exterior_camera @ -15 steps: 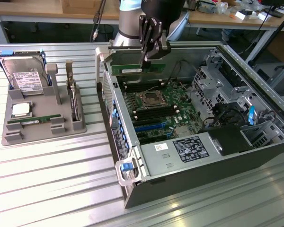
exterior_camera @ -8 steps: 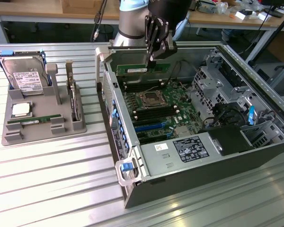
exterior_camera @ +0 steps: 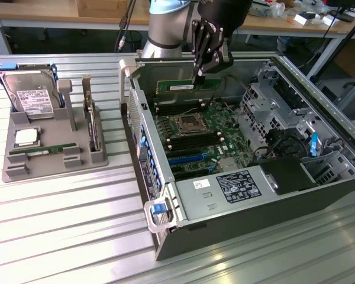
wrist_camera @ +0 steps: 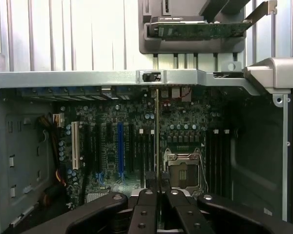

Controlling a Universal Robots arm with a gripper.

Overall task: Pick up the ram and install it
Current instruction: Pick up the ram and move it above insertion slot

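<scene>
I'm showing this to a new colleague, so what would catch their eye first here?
The open computer case fills the middle of the table, its motherboard bared. Over the board, the black gripper holds the ram. On the exterior view's left, a grey tray carries a hard drive.

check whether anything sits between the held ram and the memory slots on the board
Nothing visible does. The ram, clamped in the gripper, hangs above the empty black slots beside the processor socket, with open space beneath it.
</scene>
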